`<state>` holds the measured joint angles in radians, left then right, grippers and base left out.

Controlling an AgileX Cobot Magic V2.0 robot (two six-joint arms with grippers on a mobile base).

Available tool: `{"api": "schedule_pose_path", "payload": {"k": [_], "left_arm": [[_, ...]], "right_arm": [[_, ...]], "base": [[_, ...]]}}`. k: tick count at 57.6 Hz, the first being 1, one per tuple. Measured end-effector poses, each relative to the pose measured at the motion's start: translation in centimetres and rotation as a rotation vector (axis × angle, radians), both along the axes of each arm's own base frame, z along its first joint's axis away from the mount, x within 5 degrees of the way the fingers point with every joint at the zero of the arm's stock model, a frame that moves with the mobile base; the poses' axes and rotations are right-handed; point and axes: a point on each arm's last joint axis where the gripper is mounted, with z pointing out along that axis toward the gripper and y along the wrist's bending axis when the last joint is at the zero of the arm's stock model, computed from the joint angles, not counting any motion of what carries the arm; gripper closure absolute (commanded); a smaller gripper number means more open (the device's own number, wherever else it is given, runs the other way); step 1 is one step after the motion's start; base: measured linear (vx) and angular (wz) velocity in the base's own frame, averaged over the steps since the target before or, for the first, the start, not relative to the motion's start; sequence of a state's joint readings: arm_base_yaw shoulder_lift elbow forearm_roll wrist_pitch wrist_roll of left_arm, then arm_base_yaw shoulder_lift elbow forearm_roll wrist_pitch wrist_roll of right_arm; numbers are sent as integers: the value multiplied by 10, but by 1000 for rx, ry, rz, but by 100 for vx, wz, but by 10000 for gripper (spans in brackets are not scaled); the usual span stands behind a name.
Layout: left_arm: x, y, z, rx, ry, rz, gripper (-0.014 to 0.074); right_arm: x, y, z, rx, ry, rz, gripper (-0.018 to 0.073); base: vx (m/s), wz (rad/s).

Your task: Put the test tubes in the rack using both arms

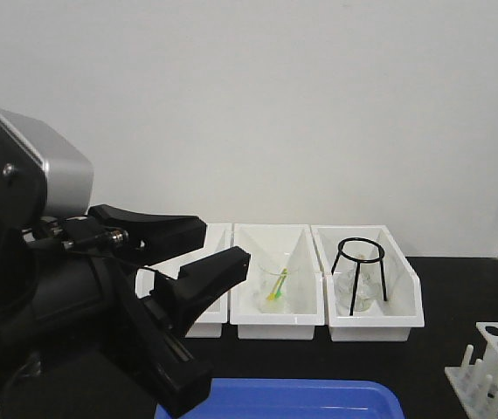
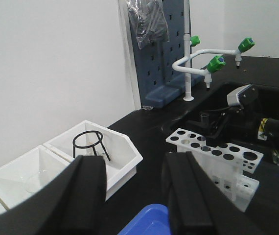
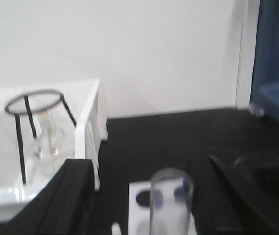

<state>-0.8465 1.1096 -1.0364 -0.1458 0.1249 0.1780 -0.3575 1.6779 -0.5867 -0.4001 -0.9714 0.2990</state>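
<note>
The white rack (image 2: 213, 152) stands on the black bench, at the lower right in the front view (image 1: 487, 377). A clear test tube (image 3: 171, 203) stands upright over the rack (image 3: 135, 215), between the fingers of my right gripper (image 3: 147, 196). Both fingers are spread apart from the glass, so the gripper is open. The left wrist view shows the same tube (image 2: 204, 128) at the rack's far edge with the right gripper (image 2: 214, 128) around it. My left gripper (image 2: 134, 196) hangs open and empty above the bench, left of the rack and in front of the bins (image 1: 223, 244).
Three white bins (image 1: 278, 327) line the back. The right one holds a black ring tripod (image 1: 360, 253) and a glass beaker (image 1: 360, 292). A blue tray (image 1: 293, 400) lies at the front edge. A white faucet with green knobs (image 2: 215, 63) and a sink sit beyond the rack.
</note>
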Motion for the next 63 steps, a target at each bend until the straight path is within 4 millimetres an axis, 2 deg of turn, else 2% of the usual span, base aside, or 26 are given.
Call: {"api": "schedule_pose_path", "payload": {"k": [10,18,25,32,38,41,54,63], "left_arm": [[0,0,0,0,0,0,204],[0,0,0,1,1,0,214],[0,0,-1,0,21,0,294],[-1,0,-4,9,55,0,428],[3,4,-9,59,79,16,555],[7,9,-12,90,102,40,621],[28,41,-26,186,243,197,617],[28,72,-29,229,266,305,617]], "right_arm": [[-11,1,40,-19,-143,-33,81],[-28,6,78,-49,-235,-45,103],[-50,14,107,-19,-239,-47,221],[-76,26,129,-21,-203,-27,409],[-96,37,139,-34,-150,11,568],[-104,45,141,-50,-114,44,573],[-132,88,142,-132,-3,335,568],[-141,103,136,-88,85,465,568]], "base": [[0,0],[0,0],[0,0],[0,0],[0,0],[0,0],[0,0],[0,0]]}}
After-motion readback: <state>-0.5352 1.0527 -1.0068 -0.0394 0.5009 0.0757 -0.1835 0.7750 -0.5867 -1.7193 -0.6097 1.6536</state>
